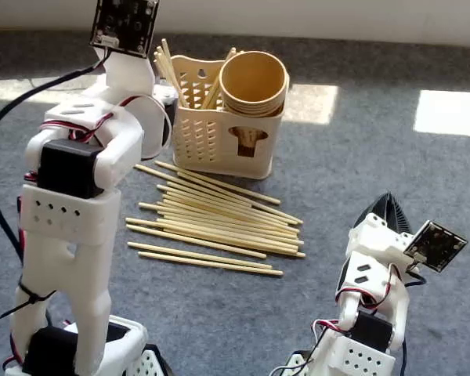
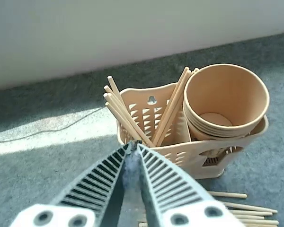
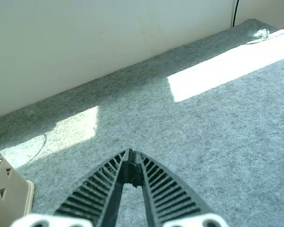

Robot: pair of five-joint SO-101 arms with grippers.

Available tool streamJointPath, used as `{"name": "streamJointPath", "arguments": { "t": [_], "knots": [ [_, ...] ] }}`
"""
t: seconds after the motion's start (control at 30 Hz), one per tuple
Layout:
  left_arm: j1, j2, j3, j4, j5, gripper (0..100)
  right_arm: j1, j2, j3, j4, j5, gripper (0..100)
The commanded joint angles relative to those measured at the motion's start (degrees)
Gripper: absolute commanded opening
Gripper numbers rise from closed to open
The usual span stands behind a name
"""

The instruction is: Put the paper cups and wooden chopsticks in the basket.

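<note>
Tool of the left arm (image 2: 132,147) stands at the far left, just beside the basket (image 1: 211,145). Its two jaws are pressed together and nothing is between them.

The basket is a cream plastic one with pierced walls and two compartments. In its left compartment a bundle of wooden chopsticks (image 2: 124,113) stands leaning, the ends sticking out over the rim, and a few more lean the other way, toward the cups. In its right compartment sits a stack of paper cups (image 1: 254,78), nested one in another with the mouth upward, and the top cup is empty. By my judgement the cups are done and the sticks only partly.

Nearer than the basket, in the middle of the grey surface (image 1: 423,188), many loose chopsticks (image 1: 219,223) lie flat in a rough pile. Most are parallel, and some touch or cross. I expect them to be light, stiff and smooth, so they may roll or slip out of a grip. It seems better to take one or a few across the middle of their length, so they do not tip, starting from the edge of the pile.

Tool of the right arm (image 3: 130,153) is at the near right, well apart from the pile, closed at the tips and holding nothing.
</note>
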Motion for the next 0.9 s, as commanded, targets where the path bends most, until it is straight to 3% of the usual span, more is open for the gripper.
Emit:
{"name": "streamJointPath", "arguments": {
  "t": [0.0, 0.2, 0.33, 0.5, 0.77, 0.87],
  "knots": [
    [-0.4, -0.75, -2.86, 3.78, -1.41, 1, -0.66, -0.4, 4.88, -1.54, -0.26, 0.6],
    [2.33, -2.42, -2.24, 10.64, -1.76, 0, -0.66, -0.4, 4.88, -1.54, -0.26, 0.6],
    [10.51, -8.84, 1.01, 12.66, -7.56, 0, -0.48, -0.4, 4.88, -1.54, -0.26, 0.6],
    [20.26, -15.34, 11.91, 12.48, -11.34, 0, -0.48, -0.4, 4.88, -1.54, -0.26, 0.6],
    [25.36, -15.34, 27.65, 12.13, -20.84, 1, -0.4, -0.4, 4.88, -1.54, -0.26, 0.6],
    [27.91, -15.34, 33.01, 12.13, -23.74, 9, -0.4, -0.4, 4.88, -1.54, -0.26, 0.6]
  ]
}}
